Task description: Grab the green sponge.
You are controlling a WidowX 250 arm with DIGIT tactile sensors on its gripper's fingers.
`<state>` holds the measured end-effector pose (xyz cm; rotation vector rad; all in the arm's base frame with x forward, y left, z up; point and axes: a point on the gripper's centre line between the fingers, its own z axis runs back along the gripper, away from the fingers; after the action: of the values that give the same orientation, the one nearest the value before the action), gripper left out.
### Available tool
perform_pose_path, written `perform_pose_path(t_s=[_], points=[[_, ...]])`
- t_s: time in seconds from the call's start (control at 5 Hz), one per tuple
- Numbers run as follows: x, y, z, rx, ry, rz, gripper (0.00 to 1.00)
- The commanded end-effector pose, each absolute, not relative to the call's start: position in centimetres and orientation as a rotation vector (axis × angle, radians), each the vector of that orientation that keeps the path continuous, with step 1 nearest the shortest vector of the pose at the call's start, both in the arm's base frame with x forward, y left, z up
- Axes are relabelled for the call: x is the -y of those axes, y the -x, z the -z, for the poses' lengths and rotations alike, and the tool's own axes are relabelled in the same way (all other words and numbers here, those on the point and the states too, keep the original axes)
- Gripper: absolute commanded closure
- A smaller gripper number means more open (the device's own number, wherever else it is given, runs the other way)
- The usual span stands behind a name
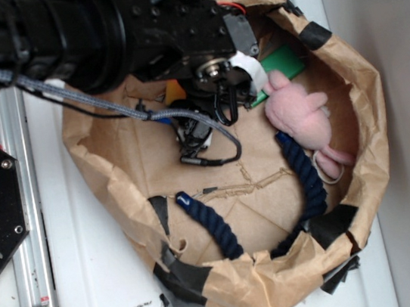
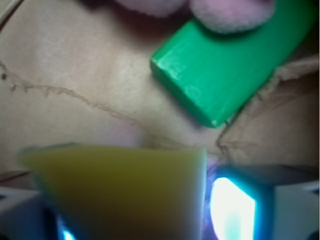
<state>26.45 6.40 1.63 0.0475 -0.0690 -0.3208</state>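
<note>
In the exterior view the hand (image 1: 236,92) is largely hidden beneath the black arm, and the green sponge (image 1: 282,66) is seen only partly, at about 1 o'clock in the paper bag (image 1: 369,100), tucked against the pink plush toy (image 1: 299,113). In the wrist view the sponge (image 2: 232,70) lies ungrasped at 1 o'clock, the toy (image 2: 227,15) overlapping its top. A blurred yellow object (image 2: 120,192) is seen gripped between the fingers (image 2: 232,205) there.
</note>
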Motion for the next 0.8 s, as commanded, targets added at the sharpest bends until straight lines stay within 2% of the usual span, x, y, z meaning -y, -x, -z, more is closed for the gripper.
perform_pose_path(t_s=[0.0,0.2,0.4,0.6], points=[[-7.2,-26.8,-2.2,0.09,-0.065,0.279,1.0],[-7.3,-26.5,-3.9,0.089,-0.071,0.263,1.0],[-7.1,-25.9,-8.4,0.215,-0.028,0.138,1.0],[-4.9,-26.2,-13.3,0.288,0.019,-0.016,1.0]])
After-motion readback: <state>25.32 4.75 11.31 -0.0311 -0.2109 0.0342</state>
